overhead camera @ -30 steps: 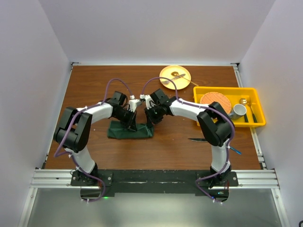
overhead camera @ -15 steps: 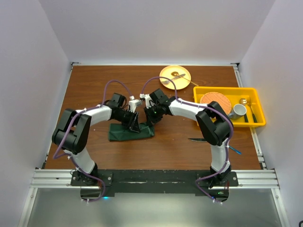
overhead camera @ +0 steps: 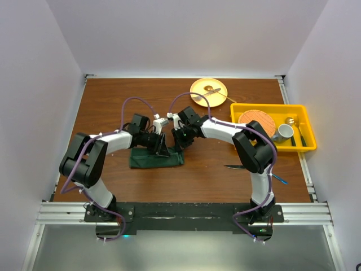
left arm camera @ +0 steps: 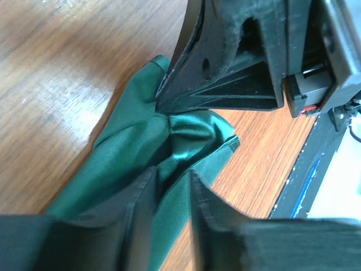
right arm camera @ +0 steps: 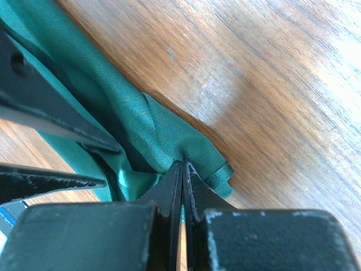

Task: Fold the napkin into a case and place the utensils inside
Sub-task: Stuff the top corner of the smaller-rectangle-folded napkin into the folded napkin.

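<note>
napkin: folded to a narrow dark green strip lying on the table, centre-left, right under both wrists. Its long axis runs left-right, roughly parallel to the near table edge. The left end points at the left wall and the right end stops below the right arm's wrist. It isn't a clean rectangle, since the right end is bunched and puckered.

right gripper: jaws pressed together, pinching a thin fold at the strip's right end. A hemmed corner pokes out just beside the fingertips, and the cloth creases converge on the pinch.

left gripper: jaws a narrow gap apart, straddling a ridge of cloth, with fabric visible in the gap. Can't tell whether the pads actually press it. It faces the right gripper tip to tip, near but not touching.

knife: on the table right of the napkin and well apart from it, partly hidden by the right arm. Long axis roughly left-right; can't tell which end is the blade.

blue fork: only a sliver shows beside the right arm, lying diagonal near the right table edge.

yellow plate sits at the far side and the yellow bin at the right, both well apart from the napkin.
</note>
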Robot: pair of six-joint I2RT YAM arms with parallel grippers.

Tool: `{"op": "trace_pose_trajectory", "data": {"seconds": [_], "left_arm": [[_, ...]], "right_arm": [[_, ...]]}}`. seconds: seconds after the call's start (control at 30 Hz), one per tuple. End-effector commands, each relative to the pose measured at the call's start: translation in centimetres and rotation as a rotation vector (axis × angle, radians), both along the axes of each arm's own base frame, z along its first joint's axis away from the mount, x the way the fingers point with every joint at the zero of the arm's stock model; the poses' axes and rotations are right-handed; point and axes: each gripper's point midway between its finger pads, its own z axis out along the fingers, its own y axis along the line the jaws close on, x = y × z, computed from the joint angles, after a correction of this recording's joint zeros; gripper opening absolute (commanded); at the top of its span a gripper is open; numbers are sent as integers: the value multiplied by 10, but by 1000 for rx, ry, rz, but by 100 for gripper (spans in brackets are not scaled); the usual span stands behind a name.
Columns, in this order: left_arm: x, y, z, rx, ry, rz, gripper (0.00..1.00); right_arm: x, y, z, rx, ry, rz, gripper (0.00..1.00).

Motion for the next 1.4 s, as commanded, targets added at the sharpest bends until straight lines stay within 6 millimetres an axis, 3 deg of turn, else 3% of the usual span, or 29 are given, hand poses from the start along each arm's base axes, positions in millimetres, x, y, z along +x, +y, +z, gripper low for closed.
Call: {"op": "trace_pose_trajectory", "data": {"seconds": [0.0, 0.1, 0.3, 0.5, 1.0, 1.23, 1.37], "left_arm": [[3, -9, 4, -45, -16, -2, 22], [3, -8, 3, -48, -7, 10, 0], [1, 3, -9, -22, 61, 64, 0], [9, 14, -15, 8, 107, 135, 0], [-1, 20, 2, -13, 137, 202, 0], [10, 16, 26, -63, 82, 240, 0], [15, 20, 18, -26, 105, 277, 0]], "right_arm": [[1, 7, 12, 14, 2, -13, 0], [3, 9, 23, 32, -5, -15, 0], [3, 9, 43, 50, -35, -7, 0], [2, 1, 50, 40, -65, -3, 0], [7, -5, 27, -18, -76, -6, 0], [6, -5, 22, -25, -71, -3, 0], [6, -5, 21, -26, -69, -5, 0]]}}
